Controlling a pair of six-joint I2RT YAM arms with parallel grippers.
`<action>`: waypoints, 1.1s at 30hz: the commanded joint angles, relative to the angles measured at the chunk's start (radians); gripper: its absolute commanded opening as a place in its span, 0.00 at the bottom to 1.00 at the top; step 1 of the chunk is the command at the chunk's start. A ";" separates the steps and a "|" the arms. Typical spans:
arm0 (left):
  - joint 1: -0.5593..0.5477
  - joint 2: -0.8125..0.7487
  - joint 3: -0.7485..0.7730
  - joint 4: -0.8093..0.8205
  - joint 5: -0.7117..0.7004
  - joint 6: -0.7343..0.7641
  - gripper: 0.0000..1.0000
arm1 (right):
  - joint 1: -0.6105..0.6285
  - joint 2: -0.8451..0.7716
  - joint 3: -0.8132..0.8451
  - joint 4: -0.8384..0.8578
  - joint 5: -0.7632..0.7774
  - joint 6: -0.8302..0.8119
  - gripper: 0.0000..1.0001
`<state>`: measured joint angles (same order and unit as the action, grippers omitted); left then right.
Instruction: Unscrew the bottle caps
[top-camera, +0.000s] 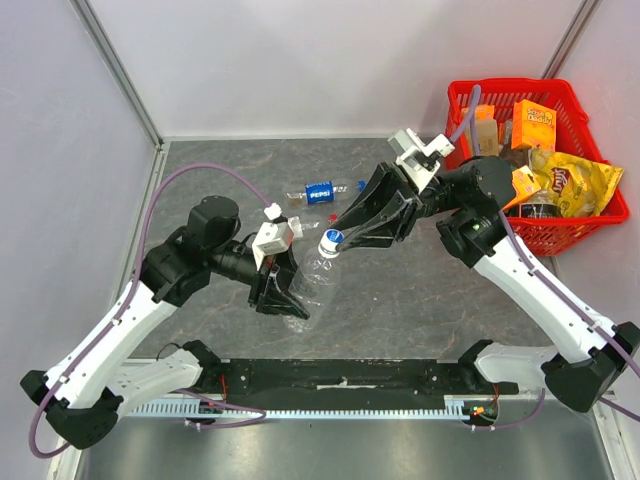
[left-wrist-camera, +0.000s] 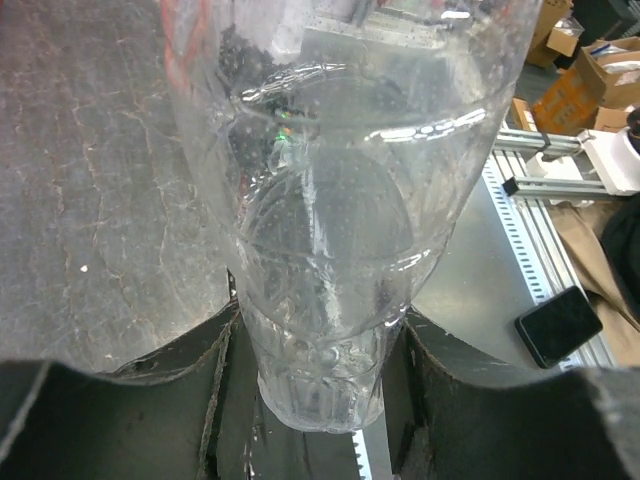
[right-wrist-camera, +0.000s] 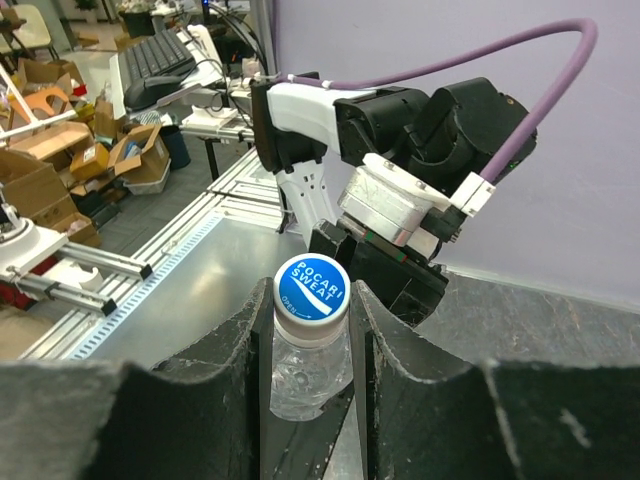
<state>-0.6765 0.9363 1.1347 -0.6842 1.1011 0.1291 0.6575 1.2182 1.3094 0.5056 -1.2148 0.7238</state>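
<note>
An unlabelled clear bottle is held tilted above the table between both grippers. My left gripper is shut on its lower body, and its base sits between the black fingers. The bottle's cap is white-sided with a blue Pocari Sweat top, and it also shows in the top view. My right gripper is shut on this cap, one finger on each side. A Pepsi-labelled bottle lies on the table behind. The red-label bottle cannot be made out.
A red basket stands at the back right, holding a yellow chips bag, an orange box and other items. A black rail runs along the near edge. Grey walls enclose the table.
</note>
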 joint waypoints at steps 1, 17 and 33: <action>-0.003 0.004 0.046 -0.031 0.095 0.037 0.02 | 0.004 -0.025 0.063 -0.004 -0.094 -0.029 0.00; -0.001 0.042 0.057 -0.063 0.229 0.064 0.02 | 0.001 -0.048 0.079 -0.004 -0.149 -0.049 0.00; -0.001 0.035 0.034 -0.069 0.241 0.076 0.02 | -0.018 -0.068 0.079 -0.015 -0.077 -0.089 0.00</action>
<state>-0.6765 0.9810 1.1530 -0.7555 1.2949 0.1658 0.6544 1.1851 1.3453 0.4911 -1.3331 0.6537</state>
